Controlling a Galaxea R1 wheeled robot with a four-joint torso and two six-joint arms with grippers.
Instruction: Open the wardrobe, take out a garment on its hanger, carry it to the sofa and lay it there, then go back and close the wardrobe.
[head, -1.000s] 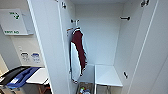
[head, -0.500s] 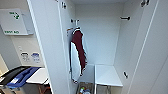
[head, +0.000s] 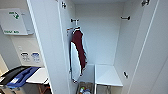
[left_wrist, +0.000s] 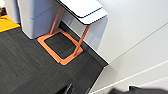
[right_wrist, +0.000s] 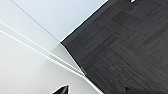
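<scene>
Dark tips of the left gripper (left_wrist: 68, 88) and the right gripper (right_wrist: 61, 89) poke into the wrist views, and both pairs of jaws are open. The left wrist view shows dark carpet (left_wrist: 22, 62), an orange frame (left_wrist: 61, 47) carrying a white surface (left_wrist: 82, 8), and a white panel beside it. The right wrist view shows white panels meeting the carpet. The head view shows the wardrobe (head: 100, 37) with both doors open; a dark red garment (head: 79, 48) hangs inside at its left, against something white. The green writing on a white wall box (head: 13, 22) is unreadable.
</scene>
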